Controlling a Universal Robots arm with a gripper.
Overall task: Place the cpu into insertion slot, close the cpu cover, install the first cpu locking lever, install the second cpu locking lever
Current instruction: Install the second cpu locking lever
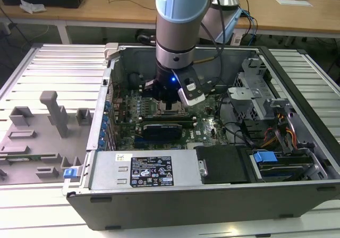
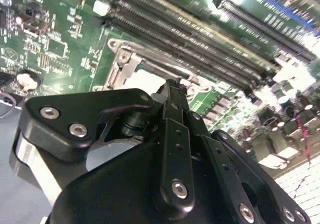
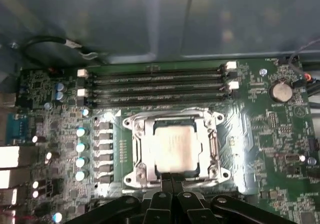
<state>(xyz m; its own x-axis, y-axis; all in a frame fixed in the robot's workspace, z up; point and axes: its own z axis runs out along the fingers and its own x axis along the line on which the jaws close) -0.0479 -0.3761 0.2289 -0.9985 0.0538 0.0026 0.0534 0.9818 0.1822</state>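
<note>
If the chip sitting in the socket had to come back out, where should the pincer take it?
By two opposite edges, coming straight down from above. The chip lies flat and level inside the metal cover frame, so its top face offers no hold and the frame crowds its sides; a sideways approach looks blocked.

- The arm [image 1: 178, 15], its pale blue and silver wrist section near vertical, reaches straight down in the exterior view.
- A black end effector [image 1: 169, 101] hangs below the wrist, pointing downward, with a small blue light lit on its body.
- In the second wrist view, the end effector [image 2: 172, 86] shows black linkages with silver screws; its fingers [image 2: 175, 104] appear pressed together, tips meeting at a narrow point.
- In the first wrist view, the fingertips [image 3: 171, 178] sit side by side.
</note>
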